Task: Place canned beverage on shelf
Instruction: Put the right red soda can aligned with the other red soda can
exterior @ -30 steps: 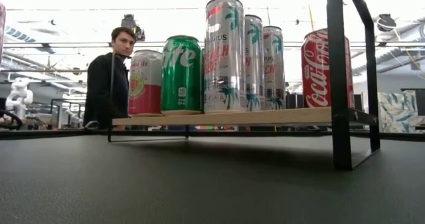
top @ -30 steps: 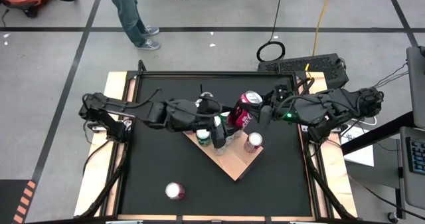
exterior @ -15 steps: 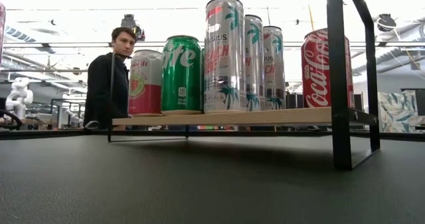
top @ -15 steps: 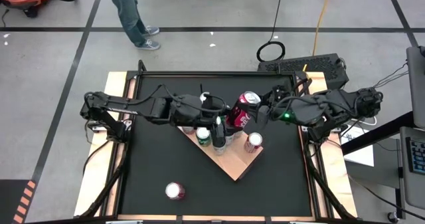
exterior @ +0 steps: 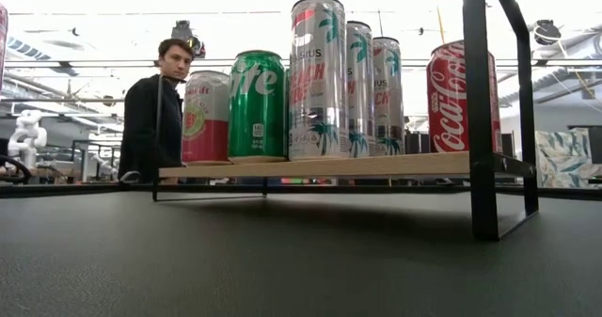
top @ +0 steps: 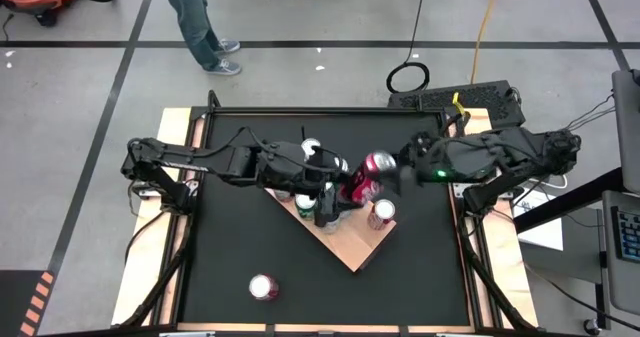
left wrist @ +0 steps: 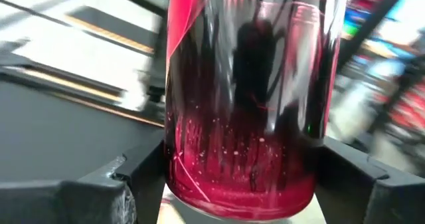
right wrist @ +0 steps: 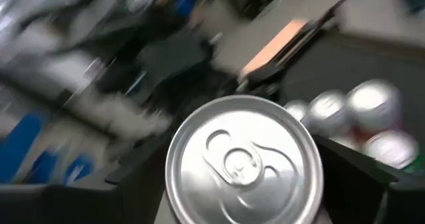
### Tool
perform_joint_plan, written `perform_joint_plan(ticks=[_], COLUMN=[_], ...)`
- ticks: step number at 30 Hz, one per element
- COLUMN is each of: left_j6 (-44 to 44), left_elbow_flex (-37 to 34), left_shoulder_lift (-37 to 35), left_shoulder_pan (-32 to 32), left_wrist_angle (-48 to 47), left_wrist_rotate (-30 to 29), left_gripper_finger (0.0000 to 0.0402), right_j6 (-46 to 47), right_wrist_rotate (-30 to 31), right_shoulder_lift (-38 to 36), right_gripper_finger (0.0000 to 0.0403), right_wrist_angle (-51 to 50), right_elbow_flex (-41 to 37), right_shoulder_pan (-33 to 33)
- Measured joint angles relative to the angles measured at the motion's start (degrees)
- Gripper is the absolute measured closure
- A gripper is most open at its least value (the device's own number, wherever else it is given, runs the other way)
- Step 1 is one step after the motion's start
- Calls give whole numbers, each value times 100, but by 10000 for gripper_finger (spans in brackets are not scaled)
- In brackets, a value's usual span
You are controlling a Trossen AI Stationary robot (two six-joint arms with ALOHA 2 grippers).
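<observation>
**Magenta can over the crowded shelf**

On the matte black table (top: 230,247) sits the flat wood-grain shelf (top: 350,249), carrying upright metal cans. The glossy magenta can (top: 368,172) is tilted at its far edge. The left end effector (top: 335,192) has its fingers on either side of that can's base. The right end effector (top: 395,172) is at its silver top; grip unclear. A lone can (top: 263,288) stands apart.
</observation>
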Motion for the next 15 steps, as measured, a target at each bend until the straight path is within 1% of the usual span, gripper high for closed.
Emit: perform_joint_plan(ticks=[2, 4, 6, 8, 11, 15], left_j6=[-13, -12, 16, 60, 70, -23], left_elbow_flex=[0, -4, -6, -4, -50, -148], left_shoulder_lift=[0, 7, 11, 11, 11, 24], left_shoulder_pan=[-3, -14, -8, -1, 11, 26], left_wrist_angle=[3, -41, -39, -44, -89, -254], left_wrist_rotate=[433, 691, 862, 901, 901, 1130], left_gripper_finger=[114, 114, 114, 114, 115, 115], right_j6=[-153, -322, -541, -707, -882, -1275], right_wrist_rotate=[-564, -1011, -1389, -1719, -2015, -2084], right_shoulder_lift=[-117, -238, -317, -366, -377, -263], right_gripper_finger=[76, 64, 56, 51, 49, 48], right_wrist_angle=[-115, -245, -319, -474, -764, -1293], right_elbow_flex=[2, 4, 12, 13, 99, 403], right_shoulder_pan=[6, 14, 11, 9, 6, 12])
